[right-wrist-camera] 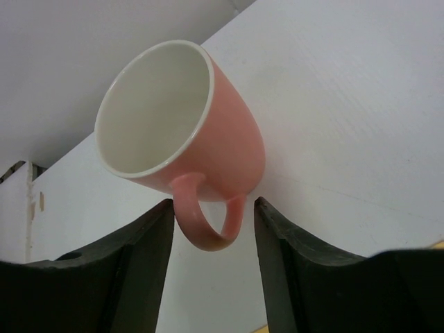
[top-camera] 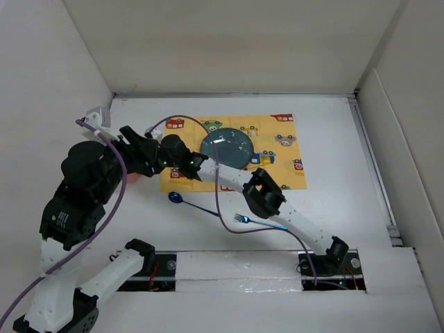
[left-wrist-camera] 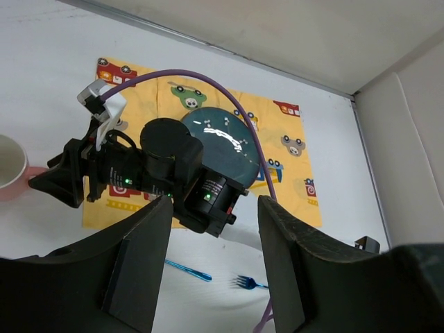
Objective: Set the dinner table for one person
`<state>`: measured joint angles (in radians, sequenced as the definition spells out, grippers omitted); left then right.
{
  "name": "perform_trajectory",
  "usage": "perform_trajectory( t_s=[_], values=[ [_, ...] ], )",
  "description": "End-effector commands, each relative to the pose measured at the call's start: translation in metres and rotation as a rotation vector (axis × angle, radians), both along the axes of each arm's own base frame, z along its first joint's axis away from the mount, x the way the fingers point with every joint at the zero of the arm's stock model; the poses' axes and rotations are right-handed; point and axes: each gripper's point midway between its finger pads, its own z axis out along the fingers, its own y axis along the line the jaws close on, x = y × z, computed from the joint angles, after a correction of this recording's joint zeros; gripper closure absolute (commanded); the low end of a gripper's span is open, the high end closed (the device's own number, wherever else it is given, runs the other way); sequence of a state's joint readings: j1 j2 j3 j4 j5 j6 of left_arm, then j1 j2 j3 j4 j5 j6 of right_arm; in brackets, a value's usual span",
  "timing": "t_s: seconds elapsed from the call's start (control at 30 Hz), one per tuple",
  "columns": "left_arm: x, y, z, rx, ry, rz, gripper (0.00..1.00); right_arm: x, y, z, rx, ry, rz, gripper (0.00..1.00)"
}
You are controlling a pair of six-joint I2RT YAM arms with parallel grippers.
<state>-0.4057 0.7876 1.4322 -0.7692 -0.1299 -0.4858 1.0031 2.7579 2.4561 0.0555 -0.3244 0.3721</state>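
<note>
A pink mug (right-wrist-camera: 201, 132) with a white inside stands on the white dinner table (top-camera: 333, 139), left of the yellow placemat (top-camera: 284, 149). My right gripper (right-wrist-camera: 211, 222) is open, with the mug's handle (right-wrist-camera: 205, 222) between its fingers; the left finger is close to the handle and a gap shows on the right. In the top view the mug (top-camera: 133, 177) is mostly hidden under my raised left arm, with the right gripper (top-camera: 142, 171) beside it. A dark teal plate (top-camera: 226, 148) lies on the placemat. My left gripper (left-wrist-camera: 215, 208) hangs high, open and holding nothing.
A blue spoon (top-camera: 182, 200) and a blue fork (top-camera: 251, 221) lie on the table in front of the placemat. The right arm's purple cable (top-camera: 216, 187) loops over them. Walls stand close at the back, the left and the right.
</note>
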Motion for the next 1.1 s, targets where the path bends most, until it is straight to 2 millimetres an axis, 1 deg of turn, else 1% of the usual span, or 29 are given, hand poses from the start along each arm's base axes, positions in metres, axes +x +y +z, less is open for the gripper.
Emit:
perform_trajectory(
  t_s=[0.0, 0.07, 0.1, 0.2, 0.23, 0.3, 0.33, 0.37, 0.4, 0.43, 0.47, 0.5, 0.53, 0.57, 0.6, 0.63, 0.67, 0.7, 0.73, 0.77, 0.8, 0.83, 0.87, 0.9, 0.93, 0.97, 1.0, 1.03, 1.07],
  values=[
    [0.001, 0.002, 0.003, 0.016, -0.024, 0.000, 0.51, 0.003, 0.009, 0.029, 0.074, -0.068, -0.010, 0.47],
    [0.000, 0.003, 0.001, 0.021, -0.021, 0.003, 0.51, 0.006, 0.010, 0.027, 0.077, -0.067, -0.021, 0.50],
    [0.001, 0.003, 0.002, 0.024, -0.022, 0.006, 0.51, 0.006, 0.011, 0.031, 0.087, -0.068, -0.022, 0.50],
    [-0.002, 0.004, 0.003, 0.031, -0.025, 0.004, 0.52, 0.007, 0.012, 0.026, 0.083, -0.064, -0.021, 0.54],
    [-0.002, 0.005, 0.003, 0.031, -0.027, 0.007, 0.52, 0.007, 0.012, 0.024, 0.081, -0.063, -0.024, 0.61],
    [-0.003, 0.006, 0.004, 0.031, -0.029, 0.012, 0.52, 0.007, 0.011, 0.025, 0.077, -0.061, -0.024, 0.70],
    [-0.004, 0.006, 0.005, 0.031, -0.032, 0.010, 0.52, 0.006, 0.009, 0.022, 0.067, -0.052, -0.027, 0.81],
    [-0.003, 0.007, 0.004, 0.030, -0.031, 0.012, 0.52, 0.005, 0.008, 0.046, 0.103, -0.067, -0.027, 0.86],
    [-0.003, 0.006, 0.005, 0.028, -0.032, 0.011, 0.52, 0.003, 0.007, 0.054, 0.119, -0.060, -0.031, 0.88],
    [-0.002, 0.005, 0.006, 0.026, -0.035, 0.009, 0.52, 0.001, 0.002, 0.050, 0.107, -0.043, -0.036, 0.96],
    [-0.001, 0.005, 0.009, 0.021, -0.045, 0.008, 0.52, 0.001, 0.000, 0.070, 0.150, -0.062, -0.043, 1.00],
    [0.000, 0.005, 0.011, 0.021, -0.049, 0.012, 0.52, -0.002, -0.006, 0.111, 0.207, -0.073, -0.054, 1.00],
    [0.001, 0.005, 0.014, 0.020, -0.059, 0.015, 0.52, -0.003, -0.010, 0.130, 0.236, -0.083, -0.064, 1.00],
    [0.000, 0.007, 0.022, 0.019, -0.078, 0.020, 0.52, -0.004, -0.014, 0.141, 0.257, -0.091, -0.075, 1.00],
    [0.003, 0.011, 0.026, 0.028, -0.085, 0.046, 0.52, -0.008, -0.020, 0.178, 0.308, -0.104, -0.078, 1.00],
    [0.003, 0.011, 0.031, 0.029, -0.095, 0.047, 0.52, -0.011, -0.024, 0.194, 0.332, -0.110, -0.076, 1.00],
    [0.002, 0.013, 0.041, 0.019, -0.119, 0.055, 0.52, 0.000, -0.035, 0.207, 0.350, -0.116, -0.096, 1.00],
    [0.002, 0.014, 0.045, 0.015, -0.129, 0.062, 0.52, 0.003, -0.042, 0.220, 0.369, -0.111, -0.107, 1.00],
    [0.002, 0.013, 0.048, 0.006, -0.138, 0.058, 0.52, 0.003, -0.056, 0.250, 0.407, -0.126, -0.115, 1.00],
    [0.003, 0.012, 0.055, -0.008, -0.159, 0.058, 0.52, 0.017, -0.072, 0.264, 0.427, -0.131, -0.139, 1.00],
    [0.004, 0.009, 0.055, -0.018, -0.161, 0.043, 0.52, 0.023, -0.083, 0.255, 0.411, -0.103, -0.157, 1.00],
    [0.005, 0.006, 0.056, -0.033, -0.167, 0.037, 0.52, 0.023, -0.102, 0.283, 0.440, -0.125, -0.172, 1.00],
    [0.010, 0.002, 0.052, -0.037, -0.169, 0.030, 0.52, 0.030, -0.117, 0.287, 0.438, -0.128, -0.204, 1.00],
    [0.012, -0.003, 0.050, -0.046, -0.172, 0.009, 0.52, 0.049, -0.138, 0.264, 0.386, -0.110, -0.257, 1.00],
    [0.017, -0.008, 0.045, -0.047, -0.165, -0.003, 0.52, 0.056, -0.155, 0.262, 0.373, -0.109, -0.286, 1.00],
    [0.024, -0.012, 0.042, -0.050, -0.164, -0.011, 0.52, 0.054, -0.179, 0.285, 0.395, -0.132, -0.312, 1.00],
    [0.027, -0.018, 0.040, -0.053, -0.158, -0.034, 0.52, 0.075, -0.209, 0.282, 0.376, -0.147, -0.376, 1.00],
    [0.036, -0.029, 0.034, -0.061, -0.144, -0.062, 0.53, 0.089, -0.249, 0.278, 0.340, -0.162, -0.461, 1.00],
    [0.042, -0.031, 0.032, -0.064, -0.142, -0.062, 0.53, 0.085, -0.257, 0.275, 0.327, -0.153, -0.481, 1.00]
  ],
)
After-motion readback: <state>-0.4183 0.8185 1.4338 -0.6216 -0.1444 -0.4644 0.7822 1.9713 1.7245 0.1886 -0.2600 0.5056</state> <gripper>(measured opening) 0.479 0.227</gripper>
